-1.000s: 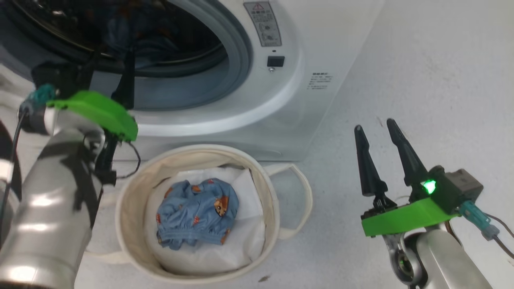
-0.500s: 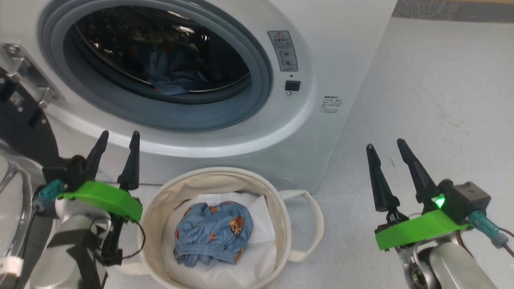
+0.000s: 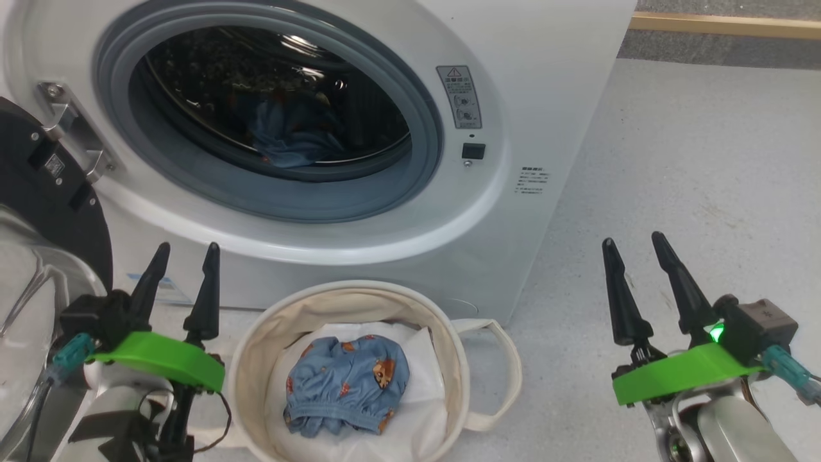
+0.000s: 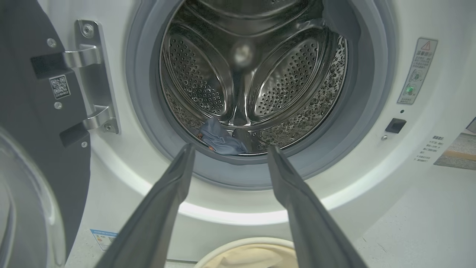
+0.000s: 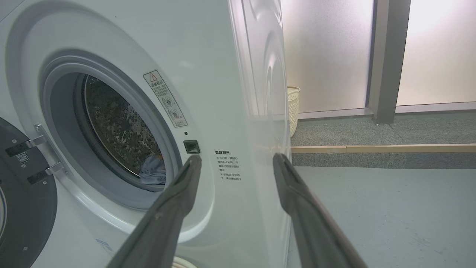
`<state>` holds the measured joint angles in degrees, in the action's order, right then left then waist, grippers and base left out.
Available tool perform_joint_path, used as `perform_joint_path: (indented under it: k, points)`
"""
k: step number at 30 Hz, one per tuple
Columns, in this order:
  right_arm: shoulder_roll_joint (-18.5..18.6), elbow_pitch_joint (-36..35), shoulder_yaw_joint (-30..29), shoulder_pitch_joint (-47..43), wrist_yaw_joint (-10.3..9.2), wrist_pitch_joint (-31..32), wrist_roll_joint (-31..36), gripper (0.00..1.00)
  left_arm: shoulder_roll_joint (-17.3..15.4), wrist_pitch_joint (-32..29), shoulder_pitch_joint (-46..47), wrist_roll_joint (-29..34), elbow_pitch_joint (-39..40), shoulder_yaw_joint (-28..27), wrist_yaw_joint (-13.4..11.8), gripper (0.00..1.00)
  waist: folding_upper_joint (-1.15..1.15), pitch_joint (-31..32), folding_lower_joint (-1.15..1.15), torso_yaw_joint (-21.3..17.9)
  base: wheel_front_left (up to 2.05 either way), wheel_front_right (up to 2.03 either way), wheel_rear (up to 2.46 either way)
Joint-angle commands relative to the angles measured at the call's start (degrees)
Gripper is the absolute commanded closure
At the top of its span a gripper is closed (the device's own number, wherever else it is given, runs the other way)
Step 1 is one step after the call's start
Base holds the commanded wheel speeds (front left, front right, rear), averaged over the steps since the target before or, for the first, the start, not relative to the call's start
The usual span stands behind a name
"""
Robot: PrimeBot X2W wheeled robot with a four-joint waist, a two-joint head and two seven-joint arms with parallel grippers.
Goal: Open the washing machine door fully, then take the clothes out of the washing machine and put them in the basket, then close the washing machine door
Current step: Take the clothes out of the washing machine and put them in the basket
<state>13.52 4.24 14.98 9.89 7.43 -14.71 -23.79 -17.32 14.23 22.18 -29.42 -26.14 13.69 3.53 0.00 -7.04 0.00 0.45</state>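
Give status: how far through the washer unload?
Done: washing machine door hangs open; one blue printed garment lies in the basket. In hand: nothing, left gripper and right gripper both open and empty before the machine. Left: blue garment in the drum to move, then shut the door.

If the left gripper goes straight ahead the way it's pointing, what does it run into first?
Probably the blue garment lying low in the drum, just past the grey rubber rim; depth is unclear, so the left gripper might clip that rim first.
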Motion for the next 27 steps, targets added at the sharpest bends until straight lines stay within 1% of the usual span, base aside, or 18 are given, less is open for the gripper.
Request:
perform_joint_path:
  k: [1,12,27]
  points:
    - [0.94,-1.58,0.43,0.08,0.06,-0.29,0.06,0.00,-2.27,0.04,1.58,-0.13,2.50,-2.34,-0.34,0.00,0.00,0.06,0.00,0.08,0.00,0.00,0.00]
    - [0.85,-1.42,0.81,-0.15,0.06,-0.29,-0.14,0.00,-2.52,-1.12,0.96,-0.49,4.18,-1.81,-1.17,0.00,0.00,0.21,0.00,-0.01,0.00,0.00,0.00]
    - [0.43,-1.93,0.52,0.10,0.06,-0.29,-0.05,0.00,-2.61,-2.04,1.82,-0.70,4.63,-0.69,-1.51,0.00,0.00,-0.86,0.00,-0.37,0.00,0.00,0.00]
